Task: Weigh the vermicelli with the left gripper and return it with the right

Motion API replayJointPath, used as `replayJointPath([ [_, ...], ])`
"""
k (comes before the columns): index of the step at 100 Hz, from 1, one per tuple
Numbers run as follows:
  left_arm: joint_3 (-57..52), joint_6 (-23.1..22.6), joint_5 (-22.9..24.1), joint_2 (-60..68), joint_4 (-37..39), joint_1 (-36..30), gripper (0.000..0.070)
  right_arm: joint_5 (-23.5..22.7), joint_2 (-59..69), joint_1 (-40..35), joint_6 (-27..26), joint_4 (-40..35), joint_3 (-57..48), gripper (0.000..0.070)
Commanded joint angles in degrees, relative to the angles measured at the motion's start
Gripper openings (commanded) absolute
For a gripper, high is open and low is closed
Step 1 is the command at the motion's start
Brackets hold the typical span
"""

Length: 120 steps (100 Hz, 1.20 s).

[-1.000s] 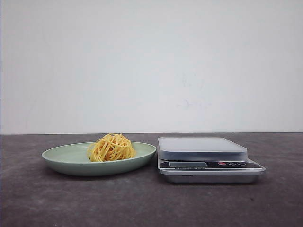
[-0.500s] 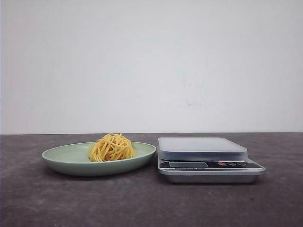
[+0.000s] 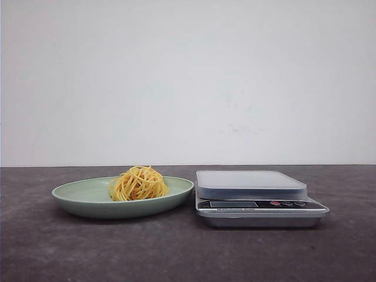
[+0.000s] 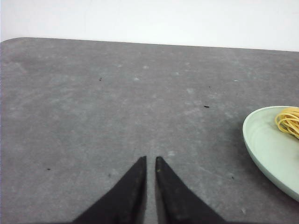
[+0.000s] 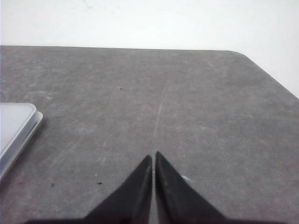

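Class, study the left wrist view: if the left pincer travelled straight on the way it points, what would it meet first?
Probably nothing but bare table. The left pincer points past the plate, which holds the vermicelli off to one side, though depth is uncertain.

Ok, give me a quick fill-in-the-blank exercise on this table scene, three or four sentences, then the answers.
1. The vermicelli rests on the pale green ____.
2. The platform of the scale holds ____.
3. In the front view, the plate stands to the ____ of the scale.
4. The left gripper and right gripper both have their fingers nearly ____.

Missing words: plate; nothing; left; closed
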State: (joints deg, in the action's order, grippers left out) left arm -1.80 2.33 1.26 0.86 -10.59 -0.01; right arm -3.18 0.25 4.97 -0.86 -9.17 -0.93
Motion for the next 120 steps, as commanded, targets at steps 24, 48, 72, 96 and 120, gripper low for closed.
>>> replayJointPath([
  [24, 1.01, -0.04, 0.04, 0.07, -0.33, 0.11, 0.0, 0.17, -0.04, 0.04, -0.59, 0.66, 0.2, 0.0003],
  [48, 1.01, -0.04, 0.04, 0.07, -0.33, 0.11, 0.0, 0.17, -0.04, 0.04, -0.59, 0.66, 0.2, 0.0003],
  [72, 1.01, -0.04, 0.04, 0.07, -0.33, 0.11, 0.0, 0.17, -0.04, 0.04, -0.59, 0.63, 0.2, 0.0003],
  [96, 1.01, 0.09, -0.02, 0.07, 0.35, 0.11, 0.0, 0.17, -0.04, 0.04, -0.63, 0.59, 0.2, 0.0003],
  [120, 1.01, 3.39, -0.26, 0.07, 0.31, 0.11, 0.0, -1.46, -0.04, 0.04, -0.68, 0.57, 0.2, 0.0003],
])
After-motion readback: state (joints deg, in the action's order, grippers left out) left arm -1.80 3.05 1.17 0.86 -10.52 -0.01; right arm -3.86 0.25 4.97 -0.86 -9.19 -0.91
